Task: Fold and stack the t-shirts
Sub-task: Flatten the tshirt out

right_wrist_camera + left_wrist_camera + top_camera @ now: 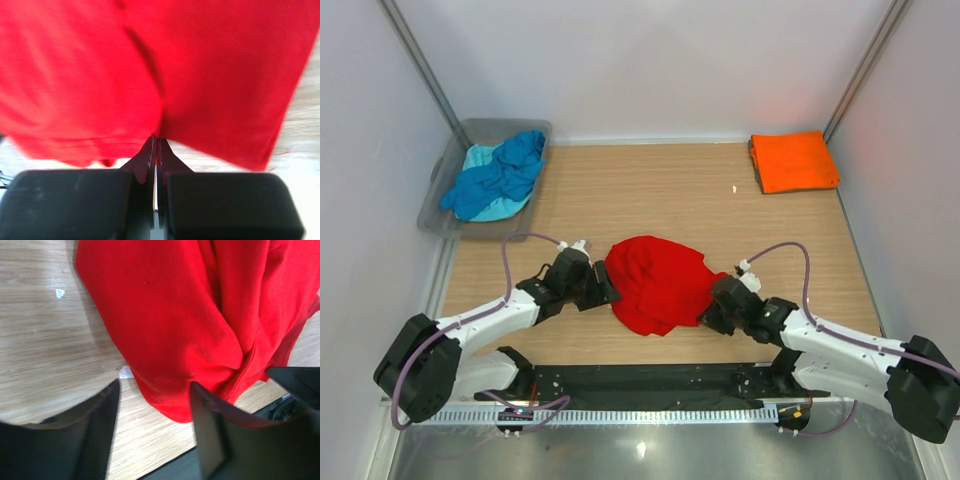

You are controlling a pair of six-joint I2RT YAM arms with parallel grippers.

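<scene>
Red t-shirt (658, 283) lies in a rumpled heap on the wooden table (650, 190), centre-near, between the two grippers. It's abt as wide as it is deep, so no clear long axis; collar and sleeves can't be made out, so can't tell which way it points.

Left gripper (154, 390) is at the heap's left edge, jaws wide apart. In the wrist view one finger is over bare wood and the other sits at the cloth's edge w/ the hem between them; nothing gripped.

Right gripper (156, 142) is at the heap's near-right edge, jaws pressed tight together. Tips meet right at the hem and a crease runs away from them, so it looks to have a nip of red cloth.

Orange t-shirt (794, 161) is folded flat at the far right corner, a neat rectangle w/ long side running left-right, slightly skewed.

Grey tub (438, 200) is at the far left. It holds a blue t-shirt (505, 175) bunched over a pale turquoise t-shirt (507, 209); the blue one stretches diagonally, far-right to near-left
</scene>
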